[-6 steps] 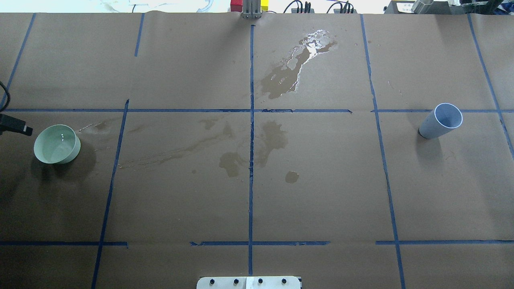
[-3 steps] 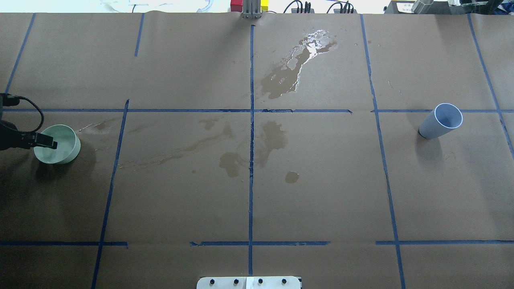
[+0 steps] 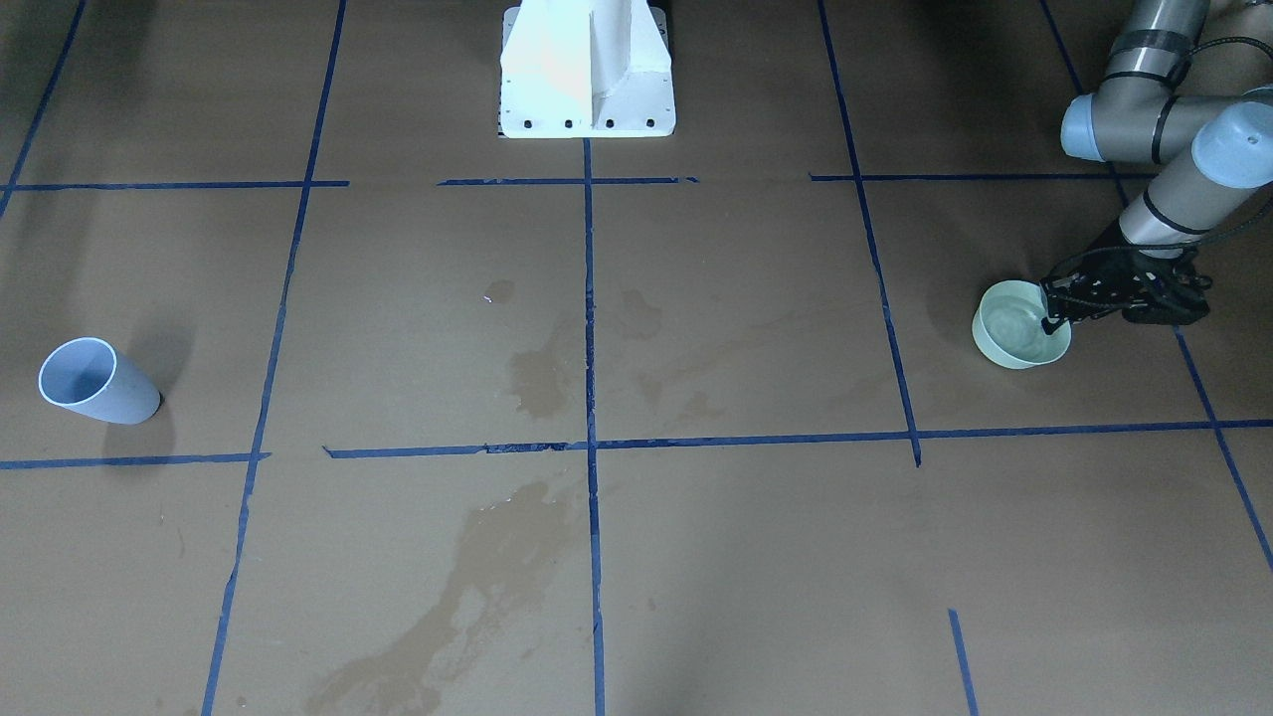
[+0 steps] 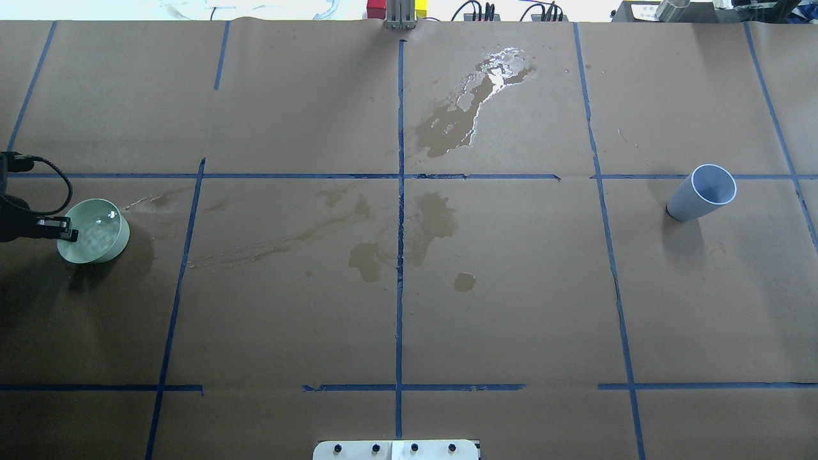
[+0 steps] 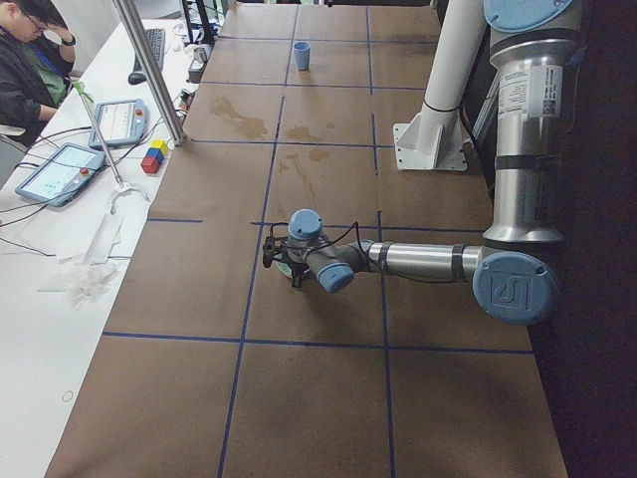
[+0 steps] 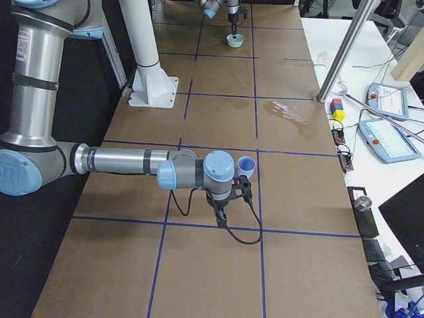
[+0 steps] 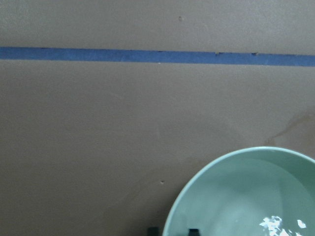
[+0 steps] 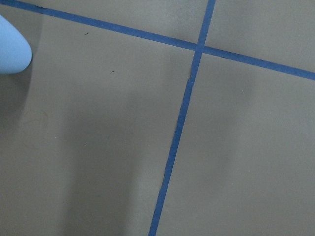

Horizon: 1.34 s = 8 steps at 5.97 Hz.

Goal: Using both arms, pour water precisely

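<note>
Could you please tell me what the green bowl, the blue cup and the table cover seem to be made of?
Green bowl: likely smooth plastic or glazed ceramic, glossy rim. Blue cup: probably matte plastic, thin even wall. Table cover: brown kraft paper, matte, darkened where wet.

Even indoor light falls from above. The overhead view is bright and sharp, and its wet patch [image 4: 495, 70] glares white. The front view is dimmer, with the pedestal [image 3: 587, 70] blown out. Soft shadows spread beside the cup [image 4: 701, 193] and bowl [image 4: 102, 254]. Water [image 7: 256, 206] glints. Both wrist views are slightly soft.
</note>
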Each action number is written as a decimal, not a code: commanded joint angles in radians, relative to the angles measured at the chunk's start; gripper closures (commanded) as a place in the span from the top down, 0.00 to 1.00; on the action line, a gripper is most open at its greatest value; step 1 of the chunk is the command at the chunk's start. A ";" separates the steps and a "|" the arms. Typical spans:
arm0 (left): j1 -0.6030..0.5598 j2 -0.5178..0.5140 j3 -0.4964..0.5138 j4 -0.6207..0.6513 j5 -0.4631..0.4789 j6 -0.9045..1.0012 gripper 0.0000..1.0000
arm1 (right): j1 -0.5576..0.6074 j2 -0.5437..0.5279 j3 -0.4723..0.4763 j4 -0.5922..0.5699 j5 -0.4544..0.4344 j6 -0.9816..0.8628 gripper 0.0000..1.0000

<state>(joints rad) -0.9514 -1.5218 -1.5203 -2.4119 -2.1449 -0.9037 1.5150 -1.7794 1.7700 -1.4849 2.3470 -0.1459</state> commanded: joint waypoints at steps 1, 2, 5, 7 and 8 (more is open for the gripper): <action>-0.009 -0.015 -0.015 0.010 -0.109 -0.003 0.00 | 0.001 0.000 0.002 0.000 0.000 0.000 1.00; -0.018 -0.040 -0.041 0.036 -0.136 -0.004 0.00 | 0.001 0.000 0.005 0.000 0.000 0.000 1.00; -0.011 -0.290 -0.245 0.441 -0.124 -0.090 0.00 | 0.001 0.000 0.006 0.000 0.002 0.000 1.00; 0.118 -0.472 -0.239 0.484 -0.042 -0.324 0.00 | 0.001 0.000 0.008 0.000 0.000 0.002 1.00; 0.219 -0.532 -0.224 0.484 0.056 -0.434 0.00 | -0.001 0.000 0.005 0.000 -0.002 0.002 1.00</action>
<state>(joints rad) -0.8228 -1.9871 -1.7546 -1.9337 -2.1729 -1.2270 1.5152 -1.7794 1.7769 -1.4849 2.3466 -0.1443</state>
